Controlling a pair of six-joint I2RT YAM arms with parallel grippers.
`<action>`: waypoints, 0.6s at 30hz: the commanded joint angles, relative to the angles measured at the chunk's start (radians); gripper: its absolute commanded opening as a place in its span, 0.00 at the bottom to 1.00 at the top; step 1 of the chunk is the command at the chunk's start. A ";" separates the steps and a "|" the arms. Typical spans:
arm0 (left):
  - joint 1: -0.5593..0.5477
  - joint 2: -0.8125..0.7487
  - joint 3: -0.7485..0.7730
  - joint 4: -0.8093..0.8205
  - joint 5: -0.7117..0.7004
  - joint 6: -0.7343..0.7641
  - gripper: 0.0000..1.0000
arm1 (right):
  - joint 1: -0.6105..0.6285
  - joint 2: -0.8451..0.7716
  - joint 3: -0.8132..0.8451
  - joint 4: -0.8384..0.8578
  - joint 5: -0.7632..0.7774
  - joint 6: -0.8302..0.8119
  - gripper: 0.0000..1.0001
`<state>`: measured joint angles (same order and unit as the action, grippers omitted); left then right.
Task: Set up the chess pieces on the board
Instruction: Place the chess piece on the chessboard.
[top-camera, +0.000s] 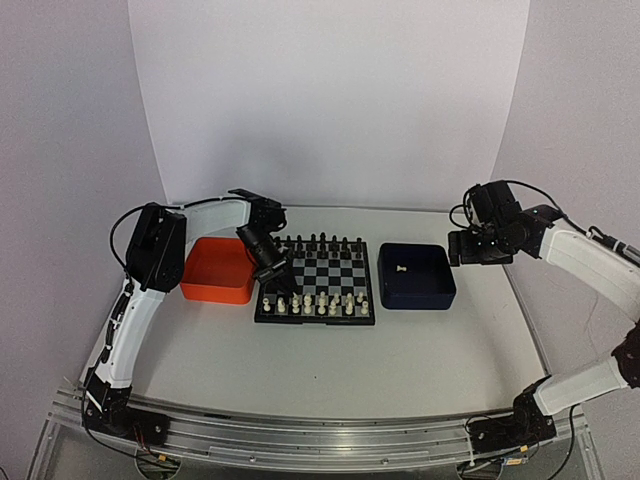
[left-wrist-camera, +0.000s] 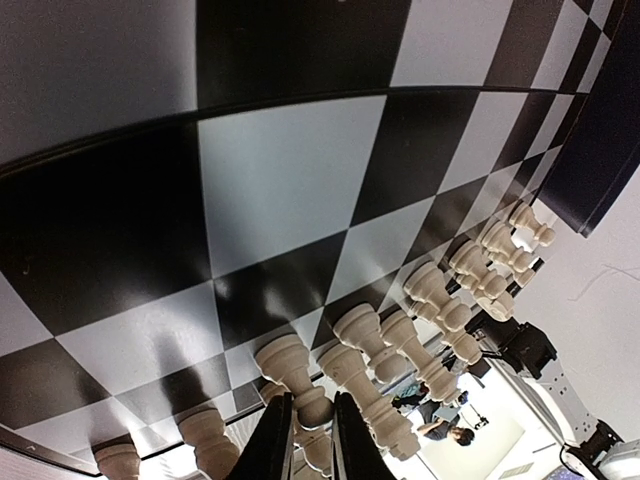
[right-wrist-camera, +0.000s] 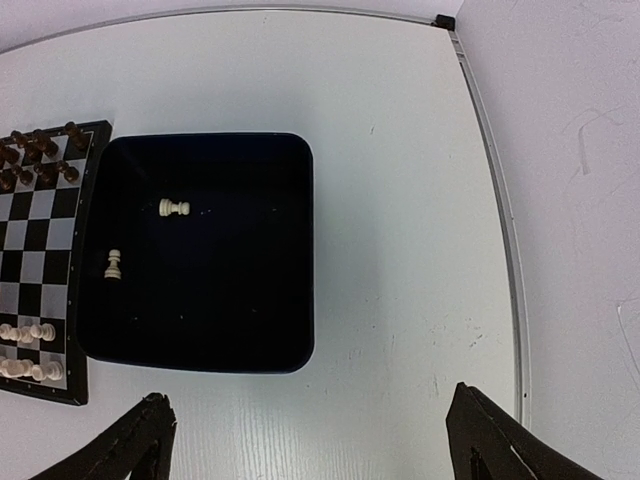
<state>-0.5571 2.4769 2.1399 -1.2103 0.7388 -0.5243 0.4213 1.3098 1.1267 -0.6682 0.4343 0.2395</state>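
Note:
The board (top-camera: 330, 268) lies mid-table, with black pieces along its far rows and cream-white chess pieces (top-camera: 318, 302) along its near rows. My left gripper (top-camera: 281, 284) is down at the board's near left corner. In the left wrist view its narrow jaws (left-wrist-camera: 310, 398) are opening around the top of one cream piece (left-wrist-camera: 290, 360), which stands on a square of the board (left-wrist-camera: 270, 180) among its neighbours (left-wrist-camera: 440, 290). My right gripper (right-wrist-camera: 320, 445) hangs open and holds nothing, over bare table to the right of the dark blue tray (right-wrist-camera: 290, 250). Two cream pieces (right-wrist-camera: 174, 208) (right-wrist-camera: 114, 264) lie in that tray.
An orange tray (top-camera: 218, 270) sits just left of the board, behind my left arm. The dark blue tray (top-camera: 440, 290) sits just right of the board. The table's raised edge (right-wrist-camera: 500, 230) runs along the right side.

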 joint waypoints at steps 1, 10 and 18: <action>0.000 0.011 0.040 0.007 0.005 0.004 0.13 | 0.002 -0.018 0.004 -0.005 0.031 -0.006 0.92; 0.000 0.015 0.052 0.003 -0.007 0.003 0.20 | 0.002 -0.021 0.002 -0.007 0.045 -0.011 0.92; 0.000 0.014 0.063 0.003 -0.009 0.004 0.26 | 0.003 -0.018 0.005 -0.008 0.050 -0.012 0.92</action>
<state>-0.5571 2.4889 2.1578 -1.2106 0.7380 -0.5243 0.4213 1.3094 1.1267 -0.6708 0.4660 0.2329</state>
